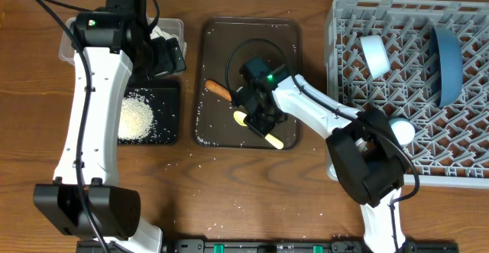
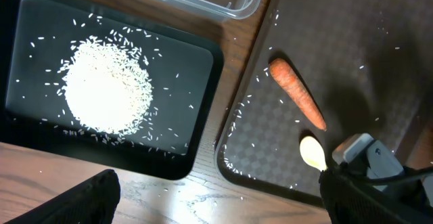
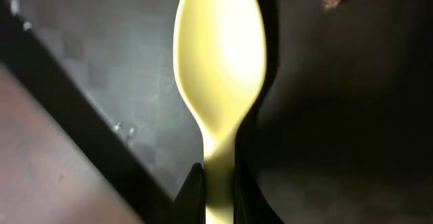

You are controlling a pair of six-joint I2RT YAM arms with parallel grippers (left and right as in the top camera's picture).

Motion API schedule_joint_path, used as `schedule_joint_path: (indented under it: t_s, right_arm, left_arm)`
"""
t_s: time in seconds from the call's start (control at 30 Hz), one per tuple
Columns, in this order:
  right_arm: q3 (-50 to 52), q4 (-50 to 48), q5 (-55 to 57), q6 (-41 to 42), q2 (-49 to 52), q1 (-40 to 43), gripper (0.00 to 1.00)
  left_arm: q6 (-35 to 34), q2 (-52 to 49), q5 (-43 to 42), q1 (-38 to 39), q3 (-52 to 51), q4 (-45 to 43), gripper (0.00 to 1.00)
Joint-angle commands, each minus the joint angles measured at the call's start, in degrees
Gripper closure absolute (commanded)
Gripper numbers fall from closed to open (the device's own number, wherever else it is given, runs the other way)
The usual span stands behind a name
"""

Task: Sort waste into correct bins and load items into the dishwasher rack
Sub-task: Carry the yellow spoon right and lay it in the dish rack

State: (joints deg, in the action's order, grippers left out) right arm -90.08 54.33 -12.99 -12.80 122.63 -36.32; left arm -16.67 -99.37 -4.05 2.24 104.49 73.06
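My right gripper (image 1: 258,109) is shut on the handle of the pale yellow spoon (image 1: 269,137) over the dark brown serving tray (image 1: 286,39). In the right wrist view the fingers (image 3: 218,191) pinch the spoon's handle below its bowl (image 3: 220,55). The orange carrot-like stick (image 1: 218,90) lies on that tray to the left, also in the left wrist view (image 2: 296,92). My left gripper (image 1: 170,56) is open and empty above the black tray (image 1: 164,134), which holds a pile of rice (image 2: 105,88). The clear tub (image 1: 174,28) sits behind it.
The grey dishwasher rack (image 1: 458,173) fills the right side. It holds the dark blue plate (image 1: 447,62), a light blue cup (image 1: 374,54) and another pale piece (image 1: 403,130). Loose rice grains (image 2: 237,119) dot the serving tray and the wooden table.
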Motion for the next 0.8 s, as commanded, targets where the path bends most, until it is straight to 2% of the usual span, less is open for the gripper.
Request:
schedule_joint_path:
  t_s: [0.0,0.27,0.57,0.77]
  right_arm:
    - [-4.3,1.7,-2.0,2.3,-3.4,1.6,0.99]
    - [-6.6,3.9,-0.7,7.1,-13.1,6.9,0.99]
    - [-6.6,10.0,20.0,24.2,-19.3,19.2,0.99]
    - [-6.1,8.6,21.7,26.0,-18.4,24.2,0.99]
  left_arm:
    - [0.1,0.2,0.9,-0.2,0.0,0.0,0.04]
    - [0.1,0.2,0.9,-0.2,0.0,0.0,0.03]
    - [0.1,0.2,0.9,-0.2,0.0,0.0,0.04]
    - [0.1,0.2,0.9,-0.2,0.0,0.0,0.04]
